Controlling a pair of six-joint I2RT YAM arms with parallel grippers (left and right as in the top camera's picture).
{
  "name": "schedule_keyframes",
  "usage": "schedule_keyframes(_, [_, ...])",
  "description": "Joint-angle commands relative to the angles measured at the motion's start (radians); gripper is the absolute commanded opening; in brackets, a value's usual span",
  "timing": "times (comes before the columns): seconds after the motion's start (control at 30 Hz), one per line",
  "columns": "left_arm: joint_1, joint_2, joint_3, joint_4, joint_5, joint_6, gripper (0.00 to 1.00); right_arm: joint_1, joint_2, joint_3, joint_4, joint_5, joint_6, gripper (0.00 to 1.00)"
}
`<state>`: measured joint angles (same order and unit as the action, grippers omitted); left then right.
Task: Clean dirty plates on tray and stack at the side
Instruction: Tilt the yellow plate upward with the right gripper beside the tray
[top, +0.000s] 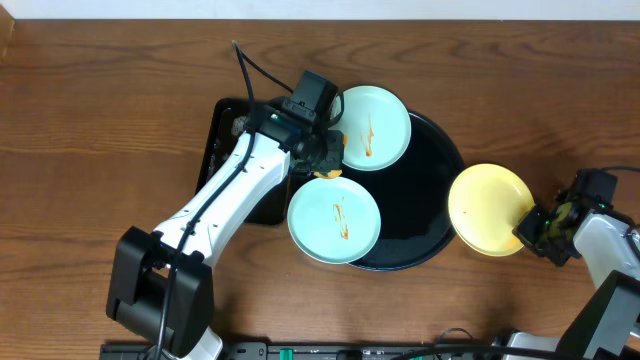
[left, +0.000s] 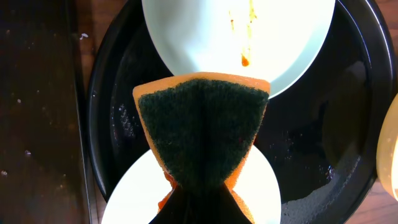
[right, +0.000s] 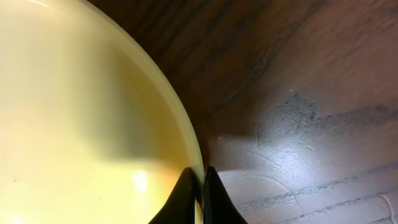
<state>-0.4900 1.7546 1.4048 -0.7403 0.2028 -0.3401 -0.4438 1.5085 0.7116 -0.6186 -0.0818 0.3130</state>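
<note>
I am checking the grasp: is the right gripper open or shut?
Shut. In the right wrist view the right gripper pinches the rim of the yellow plate between its two fingertips.

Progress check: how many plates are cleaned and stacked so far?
Looks done: the yellow plate shows no smears and sits right of the tray, its rim pinched by the right gripper. In hand: the left gripper holds the sponge between the far mint plate and near mint plate. Left: both carry orange smears; nothing stacked yet.
</note>
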Motion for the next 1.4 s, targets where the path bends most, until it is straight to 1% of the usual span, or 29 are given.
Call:
schedule_keyframes(0.0, [0.002, 0.000, 0.007, -0.003, -0.010, 0.006, 0.07, -0.008, -0.024, -0.003, -0.002, -0.018, -0.015, 0.01])
schedule_keyframes(0.17, [0.002, 0.000, 0.007, -0.003, -0.010, 0.006, 0.07, -0.007, -0.115, 0.024, -0.005, -0.116, -0.093, 0.01])
schedule_keyframes(0.37, [0.002, 0.000, 0.007, -0.003, -0.009, 0.006, 0.08, -0.005, -0.204, 0.065, -0.044, -0.122, -0.130, 0.01])
schedule_keyframes(0.53, [0.002, 0.000, 0.007, -0.003, -0.009, 0.006, 0.07, 0.028, -0.214, 0.122, -0.089, -0.122, -0.154, 0.01])
schedule_keyframes(0.83, [0.002, 0.000, 0.007, -0.003, -0.009, 0.006, 0.08, 0.131, -0.214, 0.206, -0.105, -0.108, -0.172, 0.01])
schedule_keyframes(1.03, [0.002, 0.000, 0.007, -0.003, -0.009, 0.006, 0.07, 0.211, -0.214, 0.262, -0.093, 0.012, -0.204, 0.01])
schedule_keyframes(1.1, [0.002, 0.000, 0.007, -0.003, -0.009, 0.006, 0.07, 0.241, -0.214, 0.278, -0.089, 0.015, -0.224, 0.01])
schedule_keyframes(1.23, [0.002, 0.000, 0.007, -0.003, -0.009, 0.006, 0.07, 0.275, -0.214, 0.283, -0.071, -0.001, -0.211, 0.01])
schedule_keyframes(1.37, [0.002, 0.000, 0.007, -0.003, -0.009, 0.006, 0.08, 0.274, -0.202, 0.283, -0.076, -0.031, -0.122, 0.01])
